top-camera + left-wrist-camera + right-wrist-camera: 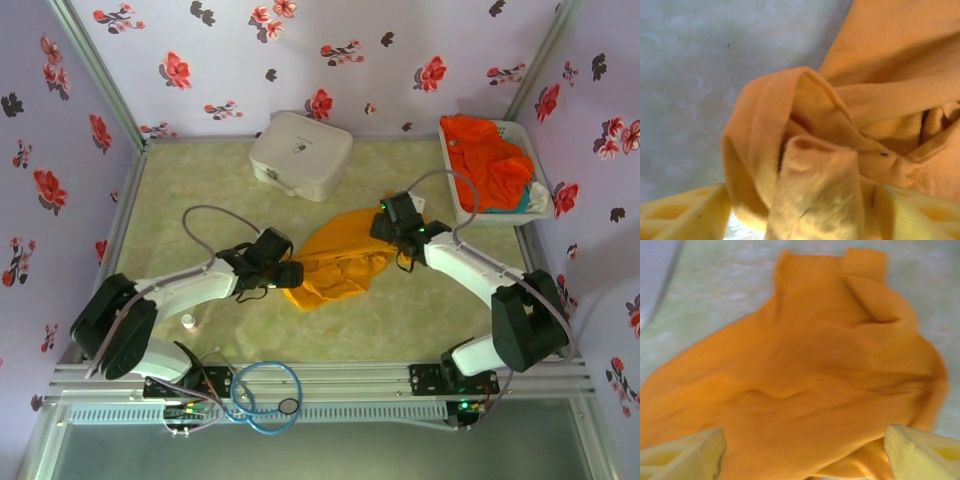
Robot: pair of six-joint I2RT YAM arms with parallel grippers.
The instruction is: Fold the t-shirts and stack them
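Tabletop [200,190] is a pale green-yellow marbled mat, matte, inside a booth w/ lilac walls [300,60] printed w/ red and dark flowers; silver aluminium rail [340,375] runs along the near edge, w/ a blue cable loop [262,398] lying on it. At the back centre sits a white rounded-square hard case [300,155], lid shut. At the back right a white plastic basket [449,165] holds the red-orange t-shirt [485,160], heaped and crumpled, w/ bits of teal and white cloth beside it at the basket's near end. The golden yellow-orange t-shirt [335,262] lies mid-table, near the case but apart from it, loosely spread and wrinkled, unfolded, its near-left part bunched. Left gripper [288,273] is at the shirt's left edge; in the left wrist view its yellow fingers [695,212] stand wide apart w/ a rolled-up fold of the golden cloth rising between them. Jaws are parted, not clamped; can't tell if the pads touch the fold since the view is v. close and soft. Right gripper [388,228] is over the shirt's far-right corner; in the right wrist view its yellow fingers [685,455] are spread wide above flat cloth, released, nothing between them. Both arms reach inward from the near corners, w/ the shirt between the two grippers.
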